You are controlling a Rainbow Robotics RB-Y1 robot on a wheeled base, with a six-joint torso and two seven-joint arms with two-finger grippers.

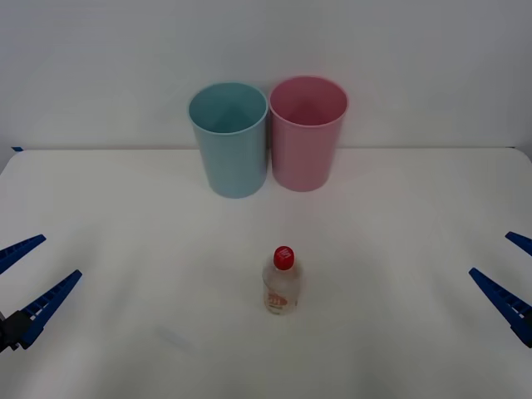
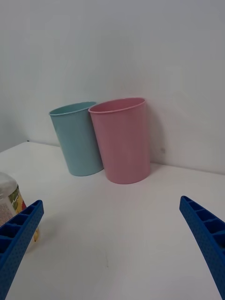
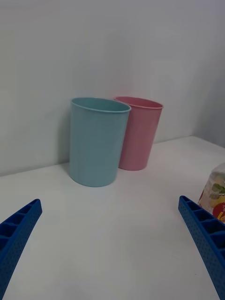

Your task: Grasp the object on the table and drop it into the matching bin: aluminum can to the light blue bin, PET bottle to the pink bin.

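Note:
The PET bottle (image 1: 283, 283), small and clear with a red cap and a red, yellow and green label, stands upright on the white table (image 1: 125, 208), in the middle near the front. Behind it, at the table's back edge, the light blue bin (image 1: 229, 137) and the pink bin (image 1: 307, 133) stand side by side, touching. My left gripper (image 1: 60, 256) is open at the far left, well away from the bottle. My right gripper (image 1: 490, 253) is open at the far right, equally far off. The right wrist view catches the bottle (image 2: 9, 197) beside one finger, with the pink bin (image 2: 123, 140) ahead. The left wrist view has the bottle (image 3: 215, 192) at its edge and the light blue bin (image 3: 97, 140) ahead.
A plain white wall rises right behind the two bins. Wide bare tabletop lies between each gripper and the bottle, and between the bottle and the bins.

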